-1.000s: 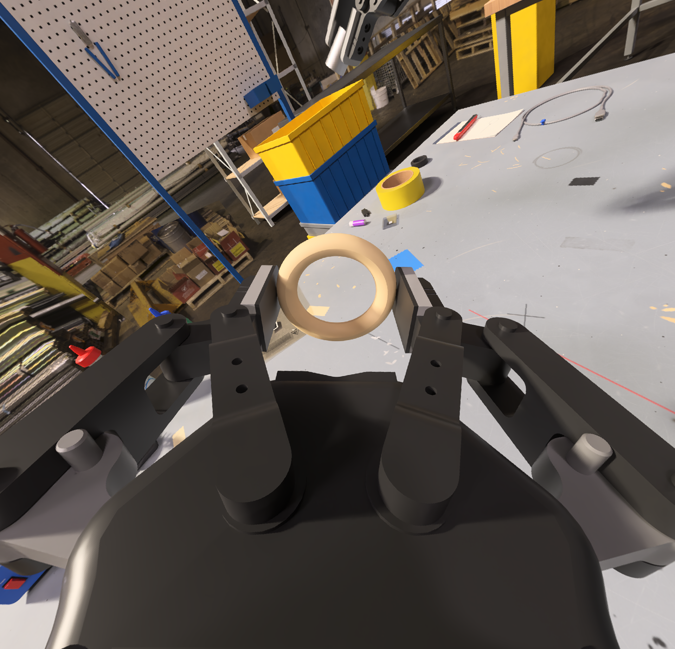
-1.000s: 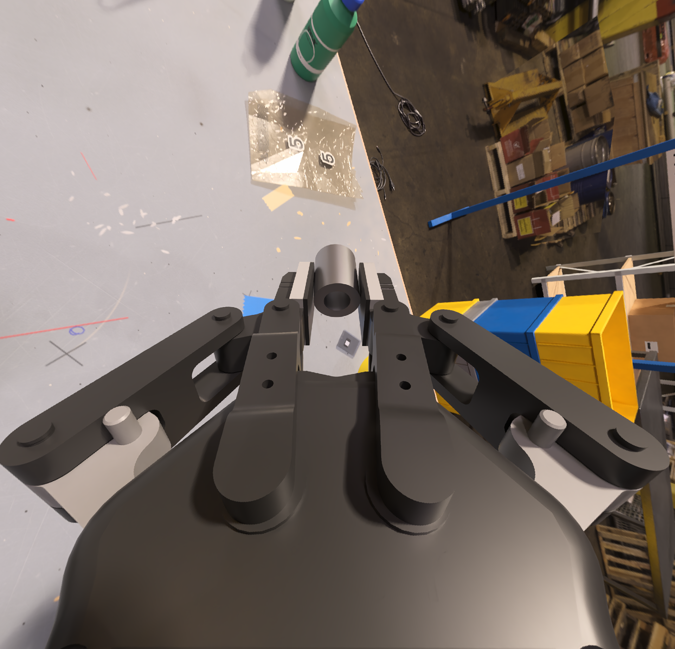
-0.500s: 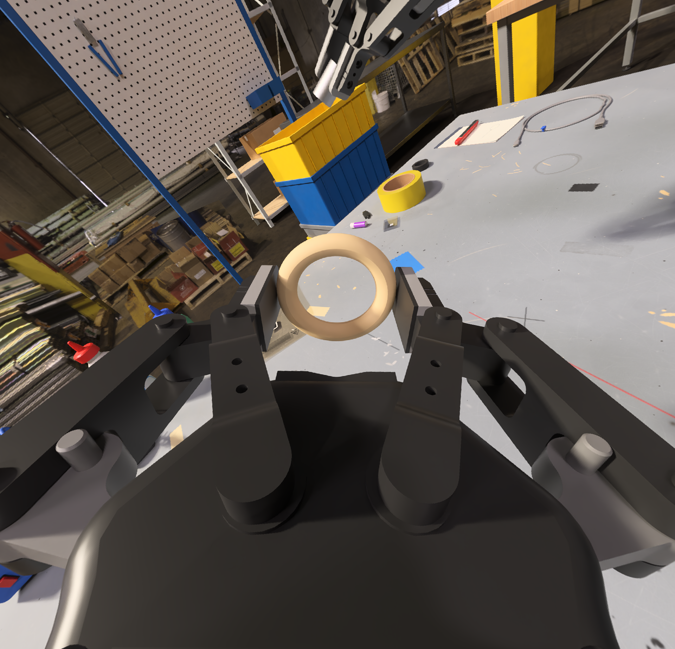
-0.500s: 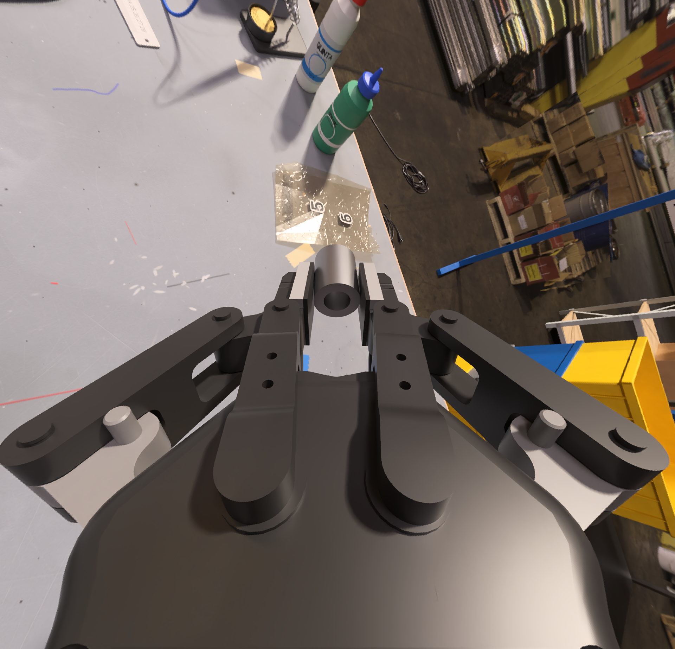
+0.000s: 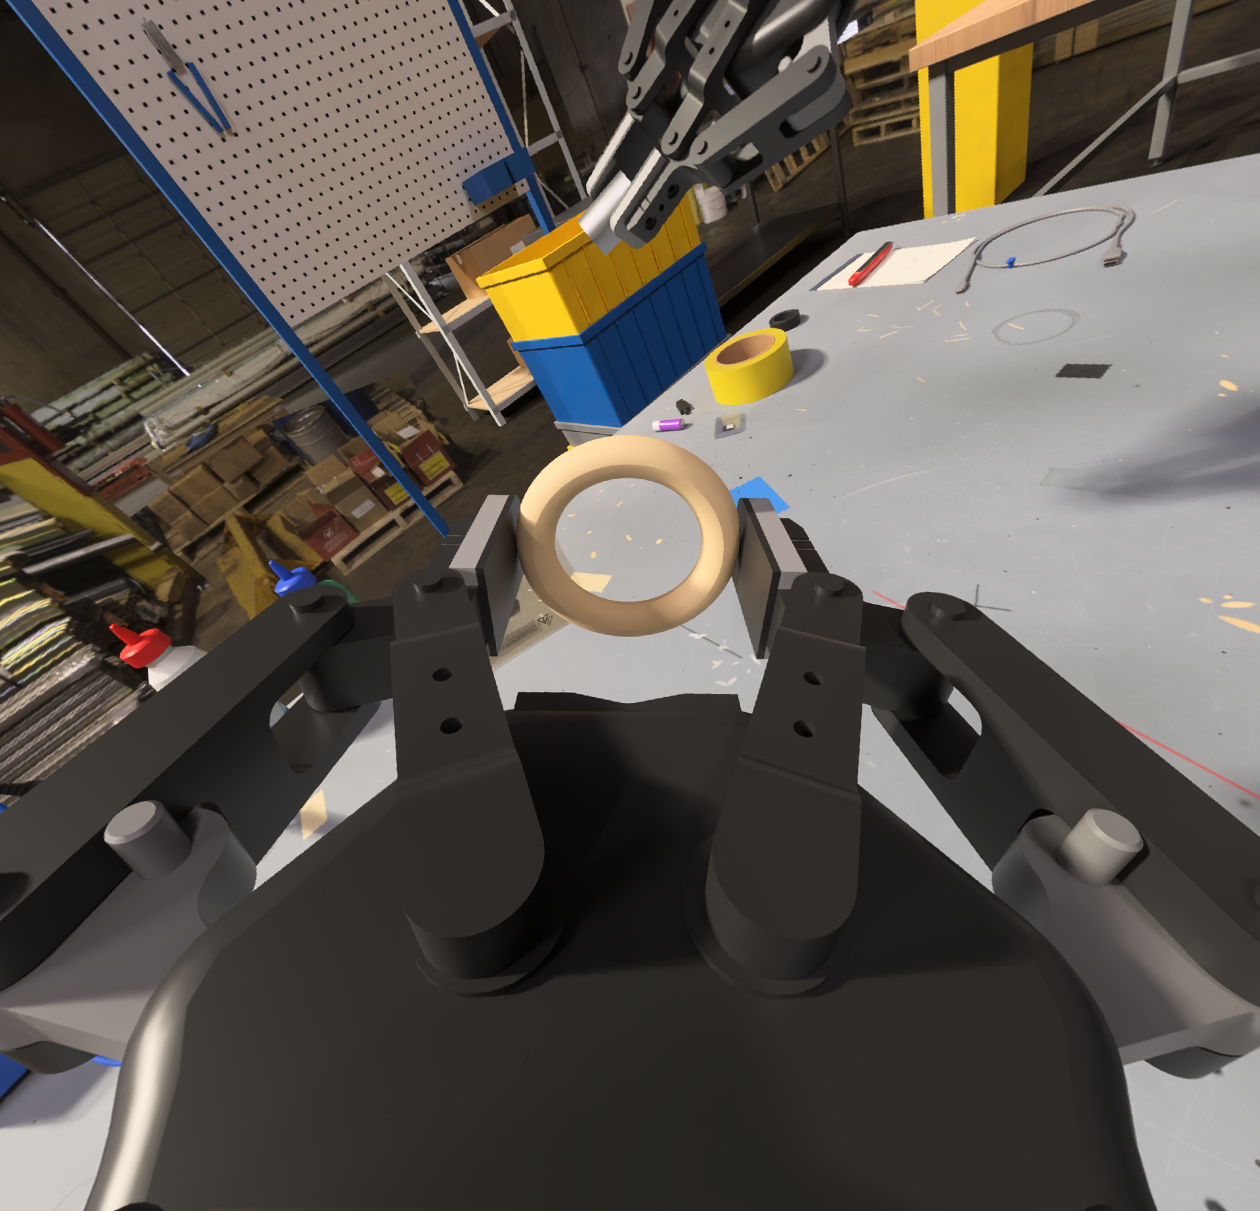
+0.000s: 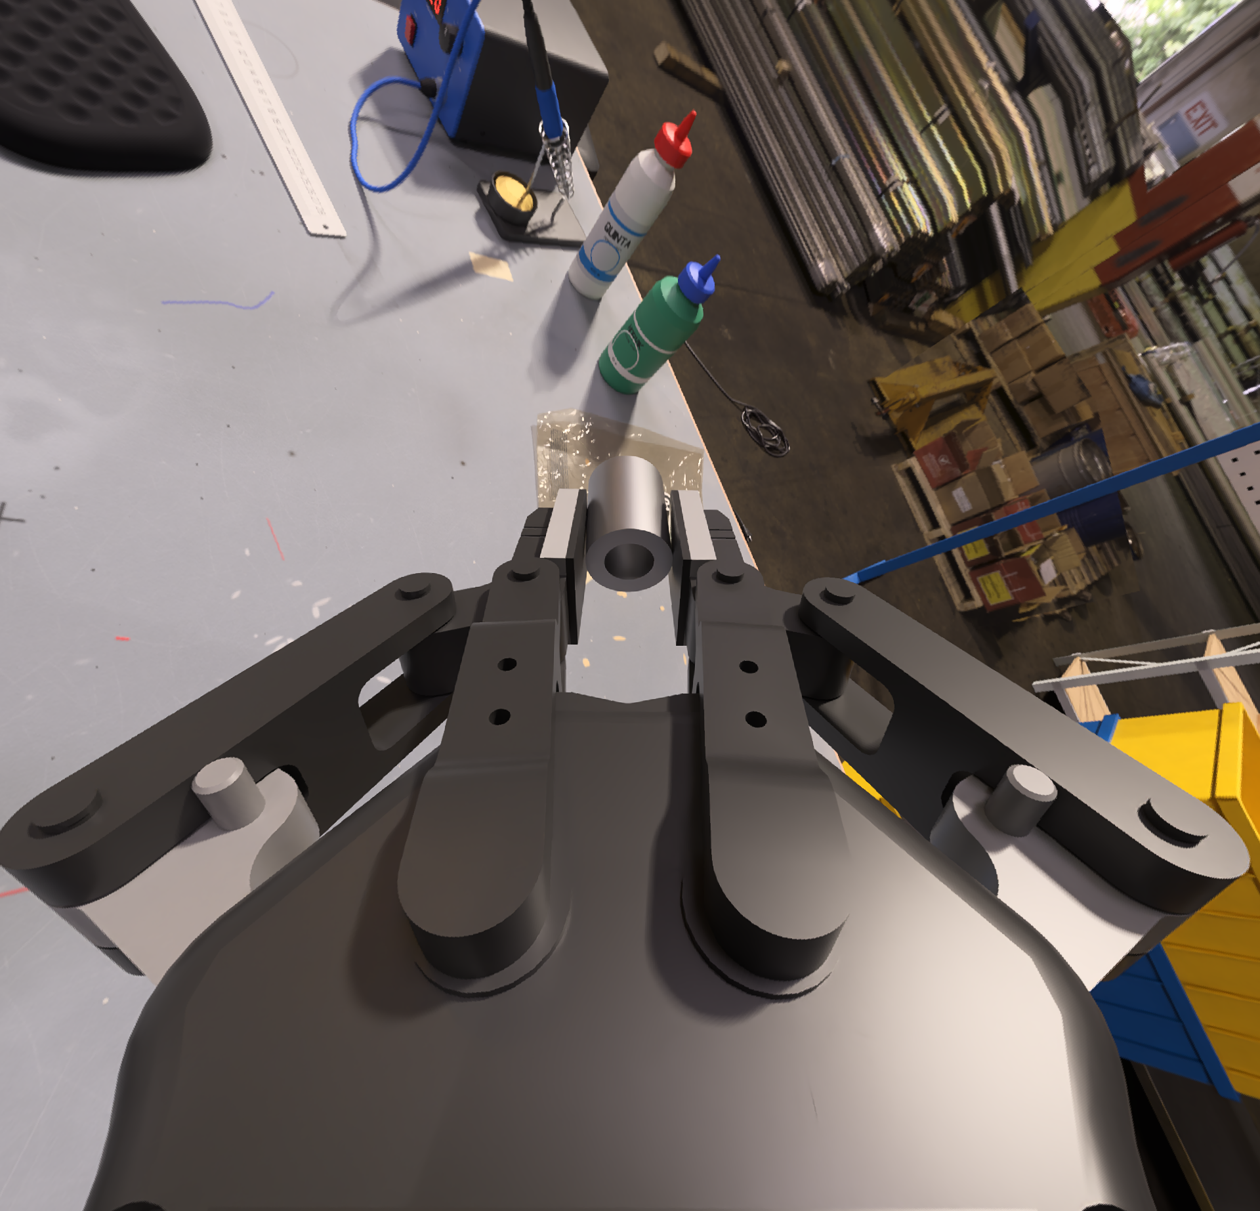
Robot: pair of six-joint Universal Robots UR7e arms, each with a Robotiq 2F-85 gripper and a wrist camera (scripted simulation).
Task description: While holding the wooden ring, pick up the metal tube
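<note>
My left gripper is shut on the light wooden ring, which it holds above the grey table by its outer sides. My right gripper is shut on the short grey metal tube, whose open end faces the camera, well above the table. In the left wrist view the right gripper hangs high at the top centre with the tube between its fingers.
A yellow tape roll, paper with a red pen and a grey cable lie on the far table. Yellow and blue bins stand past the edge. A soldering station, ruler, white bottle, green bottle and clear bag are near the table edge.
The right gripper, still shut on the tube, has tilted and moved so the bottles and soldering station came into its view; from the left wrist it looms larger. The left gripper barely moved.
</note>
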